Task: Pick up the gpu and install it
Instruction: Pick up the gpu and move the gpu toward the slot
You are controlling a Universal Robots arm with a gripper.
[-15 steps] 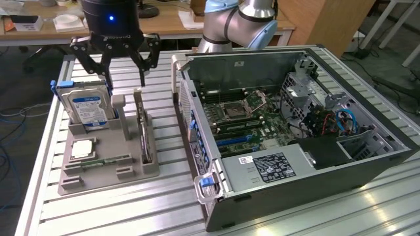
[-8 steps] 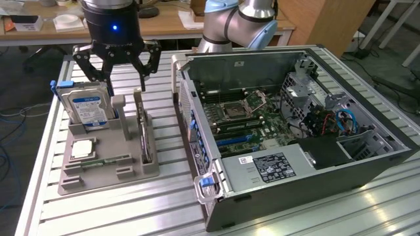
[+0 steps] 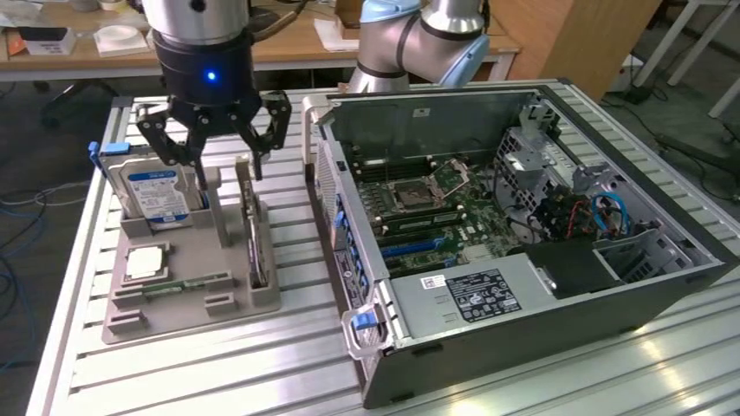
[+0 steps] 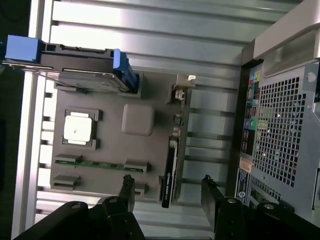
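Looks like the pick-up step to me, with nothing grabbed yet. The gripper [image 3: 228, 172] hovers over the grey holder [image 3: 231, 299] on the exterior view's left, fingers spread wide and empty. The gpu [image 3: 256, 243] stands on its edge in a slot along the holder's case-side edge, just below and a touch to the right of the fingertips. From the wrist view the gripper [image 4: 166, 181] straddles one end of the gpu [image 4: 172, 160], one finger on each side and neither touching it. Further right the case [image 3: 647, 286] lies open on its side, board showing, no card in it as far as I can tell. So the install hasn't started.

My guess at what a grab needs here: the card is thin and sits close to the holder's walls, so the fingers would have to go down square on both faces and pinch without tipping it.

Writing, same direction. The hard drive [image 3: 156, 191] at the holder's far left has a blue and white label, but I can't read it. The cpu [image 3: 145, 260] and memory stick [image 3: 185, 284] in front of it show no markings I can make out. In the case there's a dark sticker [image 3: 474, 295] with white print and a code square, also unreadable. The wrist view shows small coloured stickers [image 4: 248, 130] on the case's back panel, and I can't read those either.
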